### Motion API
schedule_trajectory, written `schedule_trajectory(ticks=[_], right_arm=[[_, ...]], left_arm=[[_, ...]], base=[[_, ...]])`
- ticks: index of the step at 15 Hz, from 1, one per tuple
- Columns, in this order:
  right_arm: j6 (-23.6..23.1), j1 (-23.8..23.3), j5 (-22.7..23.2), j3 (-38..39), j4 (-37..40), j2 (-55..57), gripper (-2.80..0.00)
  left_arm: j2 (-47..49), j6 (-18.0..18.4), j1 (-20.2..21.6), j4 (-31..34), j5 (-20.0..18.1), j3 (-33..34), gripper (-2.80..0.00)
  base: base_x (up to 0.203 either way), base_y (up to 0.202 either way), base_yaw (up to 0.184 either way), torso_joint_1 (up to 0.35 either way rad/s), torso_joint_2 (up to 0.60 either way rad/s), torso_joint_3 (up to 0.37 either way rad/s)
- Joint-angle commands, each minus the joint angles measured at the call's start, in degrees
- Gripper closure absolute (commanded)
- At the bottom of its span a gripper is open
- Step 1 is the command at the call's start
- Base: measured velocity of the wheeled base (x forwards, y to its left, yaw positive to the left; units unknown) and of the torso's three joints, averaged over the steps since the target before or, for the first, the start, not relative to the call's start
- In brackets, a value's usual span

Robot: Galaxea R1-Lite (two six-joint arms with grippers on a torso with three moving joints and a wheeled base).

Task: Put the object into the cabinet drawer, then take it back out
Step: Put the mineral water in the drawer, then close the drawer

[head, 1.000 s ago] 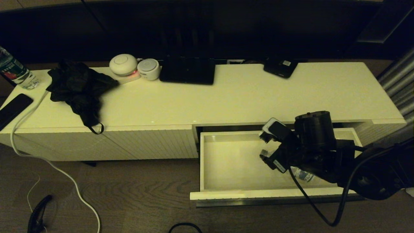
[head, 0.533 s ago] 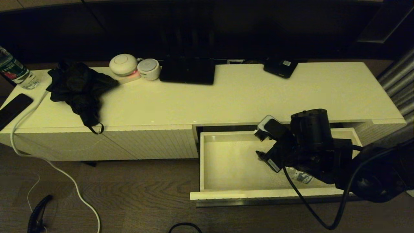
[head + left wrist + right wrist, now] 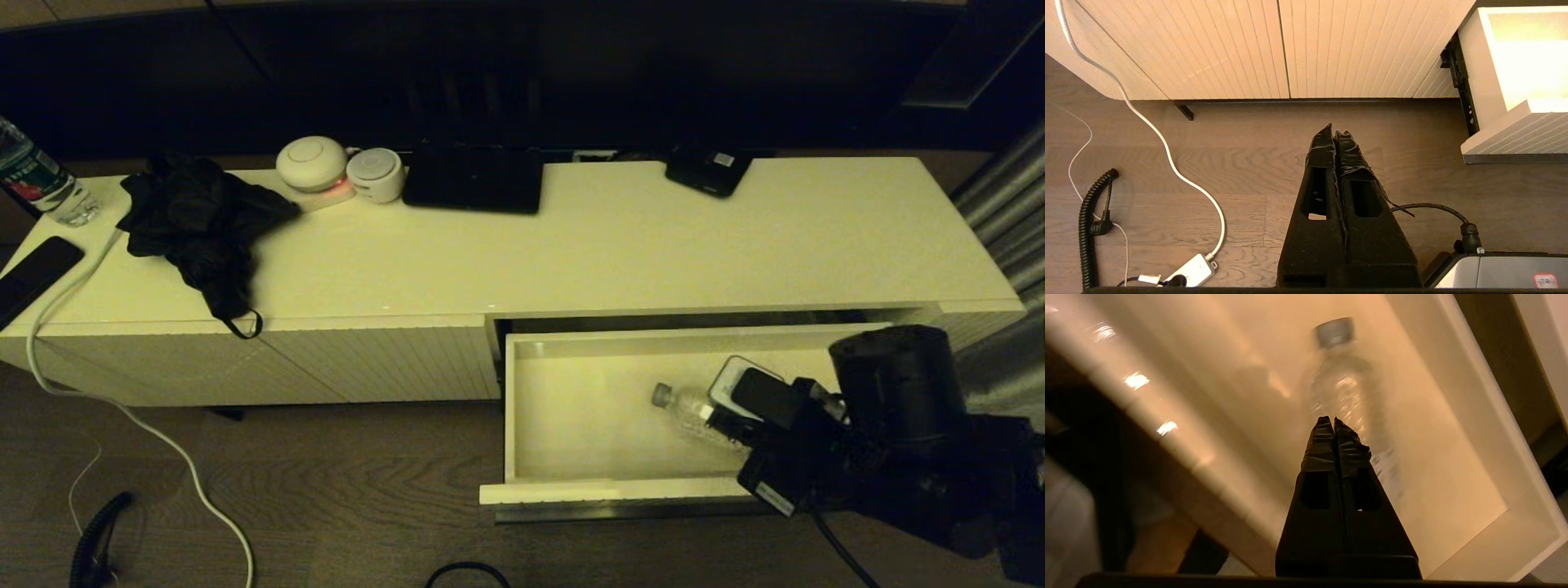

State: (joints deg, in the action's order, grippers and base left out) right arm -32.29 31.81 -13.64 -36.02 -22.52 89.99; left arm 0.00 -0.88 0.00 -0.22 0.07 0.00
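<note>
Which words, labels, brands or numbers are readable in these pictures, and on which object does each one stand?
No text can be read as words.
Bottle with dark green-and-red label: printing too small and blurred.
Black device on the cabinet: pale sticker, unreadable.
Red-marked sticker in the left wrist view: unreadable.
Clear water bottle in the drawer: label too faint to read.

No text, brand or number is showing clearly enough to be read anywhere. The bottle with the dark green-and-red label [image 3: 37, 184], standing at the far left end of the cabinet [image 3: 571, 245] top, is carrying print too small to make out. The sticker on the small black device [image 3: 709, 169] near the back edge is likewise staying illegible.
</note>
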Motion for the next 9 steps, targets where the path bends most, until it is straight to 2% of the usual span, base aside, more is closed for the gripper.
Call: schedule_trajectory(ticks=[1,4,7,9], right_arm=[[-0.32,0.01,3.1,3.44,1.28,-7.4,0.0],[-1.55,0.01,8.26,8.71,6.29,-12.4,0.0],[-2.99,0.01,10.69,13.73,7.64,-12.76,0.0],[-3.12,-0.06,11.48,14.27,7.79,-10.95,0.0]], left_arm=[[-0.09,0.0,0.0,-0.04,0.01,0.05,0.0],[-0.09,0.0,0.0,-0.04,0.01,0.03,0.0],[-0.09,0.0,0.0,-0.04,0.01,0.09,0.0],[-0.09,0.0,0.0,-0.04,0.01,0.09,0.0]], base=[[0.0,0.0,0.0,0.0,0.0,0.0],[0.0,0.0,0.0,0.0,0.0,0.0],[0.0,0.0,0.0,0.0,0.0,0.0],[0.0,0.0,0.0,0.0,0.0,0.0]])
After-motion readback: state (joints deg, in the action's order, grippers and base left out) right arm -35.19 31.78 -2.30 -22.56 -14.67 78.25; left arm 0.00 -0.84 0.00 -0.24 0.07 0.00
